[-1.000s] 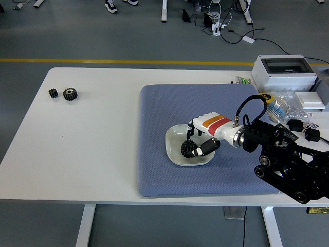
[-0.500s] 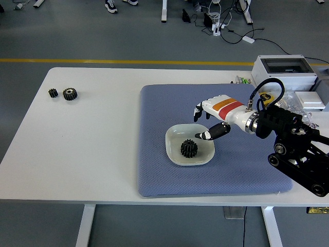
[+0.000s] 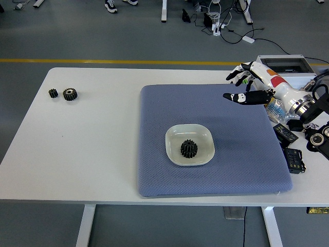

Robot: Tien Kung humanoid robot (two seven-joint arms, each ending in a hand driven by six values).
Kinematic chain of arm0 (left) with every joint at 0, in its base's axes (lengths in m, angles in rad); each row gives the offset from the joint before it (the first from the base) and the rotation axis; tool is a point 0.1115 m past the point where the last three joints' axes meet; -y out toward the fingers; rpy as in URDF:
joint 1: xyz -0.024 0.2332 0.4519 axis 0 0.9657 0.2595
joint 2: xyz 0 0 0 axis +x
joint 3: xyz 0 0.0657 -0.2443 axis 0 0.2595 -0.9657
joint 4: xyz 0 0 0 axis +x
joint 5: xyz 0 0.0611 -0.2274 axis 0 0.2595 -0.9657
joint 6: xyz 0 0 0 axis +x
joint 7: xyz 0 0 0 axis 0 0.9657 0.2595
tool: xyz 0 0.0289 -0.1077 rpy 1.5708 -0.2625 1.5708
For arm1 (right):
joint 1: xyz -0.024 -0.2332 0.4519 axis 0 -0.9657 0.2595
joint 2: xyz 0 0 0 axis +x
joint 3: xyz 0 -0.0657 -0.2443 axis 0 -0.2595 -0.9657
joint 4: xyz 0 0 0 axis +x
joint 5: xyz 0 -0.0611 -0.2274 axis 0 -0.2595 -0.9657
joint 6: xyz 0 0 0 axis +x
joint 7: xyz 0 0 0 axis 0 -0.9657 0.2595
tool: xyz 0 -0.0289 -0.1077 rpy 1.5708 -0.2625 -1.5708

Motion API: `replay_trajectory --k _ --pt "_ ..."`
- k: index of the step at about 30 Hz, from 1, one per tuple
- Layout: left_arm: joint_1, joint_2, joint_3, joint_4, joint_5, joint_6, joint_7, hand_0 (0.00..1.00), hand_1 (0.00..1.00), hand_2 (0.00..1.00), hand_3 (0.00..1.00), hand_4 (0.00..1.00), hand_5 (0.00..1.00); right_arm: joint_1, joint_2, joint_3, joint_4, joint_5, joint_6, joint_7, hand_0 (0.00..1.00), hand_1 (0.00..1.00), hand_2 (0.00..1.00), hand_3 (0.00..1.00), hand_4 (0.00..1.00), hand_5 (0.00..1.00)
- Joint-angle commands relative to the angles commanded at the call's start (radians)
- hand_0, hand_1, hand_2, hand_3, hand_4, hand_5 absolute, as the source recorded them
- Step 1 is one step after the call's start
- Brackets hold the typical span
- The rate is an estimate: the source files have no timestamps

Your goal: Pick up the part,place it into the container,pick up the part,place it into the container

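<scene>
Gear [image 3: 188,148] now released in dish [image 3: 174,155]; right hand [image 3: 250,85] withdrawn, fingers spread and empty. First placement done.

A lab or workshop: grey floor with a yellow line [image 3: 128,62], cables and a power strip [image 3: 218,25] lying loose, a white table [image 3: 92,144] bearing a grey electrical box [image 3: 285,69] and bagged small parts [image 3: 295,105].

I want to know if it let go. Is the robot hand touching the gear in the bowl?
Apart. The head view shows the robot hand open near the mat's far right corner, with bare blue mat between it and the gear lying in the bowl.
</scene>
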Motion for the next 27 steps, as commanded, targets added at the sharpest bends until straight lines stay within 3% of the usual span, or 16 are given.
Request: replay_trajectory --k 1,2,7,8,13,14,16,19,20,22,27 --pt "0.001 0.0 0.001 0.0 0.0 0.0 0.0 0.709 0.684 0.726 0.587 0.706 0.658 -0.016 -0.005 0.026 0.002 0.039 0.012 -0.004 0.489 0.588 0.708 0.587 0.947 0.408" --pt "0.001 0.0 0.001 0.0 0.0 0.0 -0.001 0.708 0.684 0.726 0.586 0.706 0.656 -0.034 -0.009 0.053 0.004 0.085 0.026 -0.009 0.677 0.702 0.796 0.734 0.998 0.635" --pt "0.001 0.0 0.008 0.0 -0.006 -0.001 -0.003 0.708 0.684 0.726 0.586 0.706 0.656 -0.104 -0.029 0.142 0.011 0.286 0.063 -0.006 0.677 0.702 0.796 0.734 0.998 0.635" --pt "0.003 -0.001 0.011 0.0 -0.008 -0.002 -0.003 0.709 0.684 0.725 0.586 0.707 0.657 -0.13 -0.036 0.169 0.01 0.338 0.071 0.004 0.755 0.728 0.808 0.767 0.998 0.667" --pt "0.007 0.001 0.018 0.0 -0.01 -0.002 -0.004 0.709 0.684 0.725 0.586 0.707 0.657 -0.202 -0.073 0.228 0.0 0.546 0.102 0.006 0.755 0.728 0.808 0.767 0.998 0.667" --pt "0.008 0.002 0.019 0.0 -0.01 -0.002 -0.005 0.708 0.684 0.722 0.586 0.707 0.655 -0.219 -0.082 0.241 0.0 0.592 0.111 0.003 0.774 0.738 0.808 0.766 0.998 0.724" --pt "0.01 0.004 0.02 0.0 -0.008 -0.002 -0.004 0.708 0.684 0.722 0.586 0.707 0.655 -0.248 -0.092 0.265 0.0 0.676 0.124 -0.002 0.774 0.738 0.808 0.766 0.998 0.724" --pt "0.011 0.005 0.024 0.0 -0.009 -0.002 -0.004 0.708 0.684 0.722 0.586 0.707 0.655 -0.289 -0.094 0.309 0.004 0.799 0.139 -0.009 0.774 0.738 0.808 0.766 0.998 0.724" --pt "0.011 0.005 0.027 0.0 -0.011 -0.002 -0.005 0.708 0.684 0.721 0.586 0.707 0.653 -0.305 -0.093 0.327 0.007 0.839 0.144 -0.013 0.794 0.762 0.818 0.814 0.998 0.801" --pt "0.008 0.004 0.033 0.0 -0.016 -0.003 -0.005 0.708 0.684 0.721 0.586 0.707 0.653 -0.332 -0.089 0.356 0.015 0.915 0.152 -0.019 0.794 0.762 0.818 0.814 0.998 0.801" --pt "0.002 0.003 0.046 0.0 -0.031 -0.005 -0.01 0.708 0.684 0.72 0.586 0.707 0.652 -0.411 -0.066 0.446 0.04 0.909 0.162 -0.035 0.801 0.778 0.826 0.83 0.998 0.815"
